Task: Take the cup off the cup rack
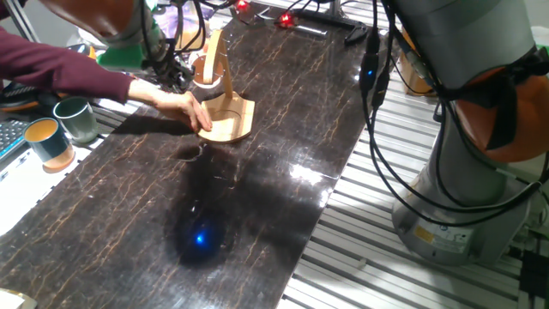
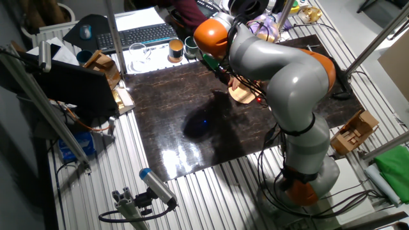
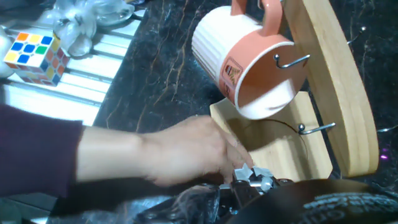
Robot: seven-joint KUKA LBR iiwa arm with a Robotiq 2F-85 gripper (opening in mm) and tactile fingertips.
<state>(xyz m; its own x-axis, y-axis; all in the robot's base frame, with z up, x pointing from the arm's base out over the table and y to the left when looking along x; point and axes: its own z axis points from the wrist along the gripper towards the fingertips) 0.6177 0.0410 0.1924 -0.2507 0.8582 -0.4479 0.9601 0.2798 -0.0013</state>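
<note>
Here, in my hand view, the cup (image 3: 249, 62) fills the upper middle of the frame, hanging by its small handle from a wire hook on the cup rack (image 3: 339, 93), mouth tilted down toward the lower right, its salmon-pink inside showing. It is salmon-pink with a paler ribbed wall. I judge it a stiff, glazed ceramic piece: light, smooth enough to slip, and liable to chip if knocked against the wooden upright. The handle is taken up by the hook, so the rim, one finger inside and one out, looks the best place to take hold, then lift up and away from the hook. A person's hand (image 3: 180, 152) reaches in from the left of the frame and rests on the rack's flat base, between me and the cup. My claw (image 3: 249, 177) shows only as a bit of metal at the bottom edge; it is shut, and it holds nothing I can see. In one fixed view the rack (image 1: 225, 107) stands at the upper left of the dark marbled surface (image 1: 257, 223).
</note>
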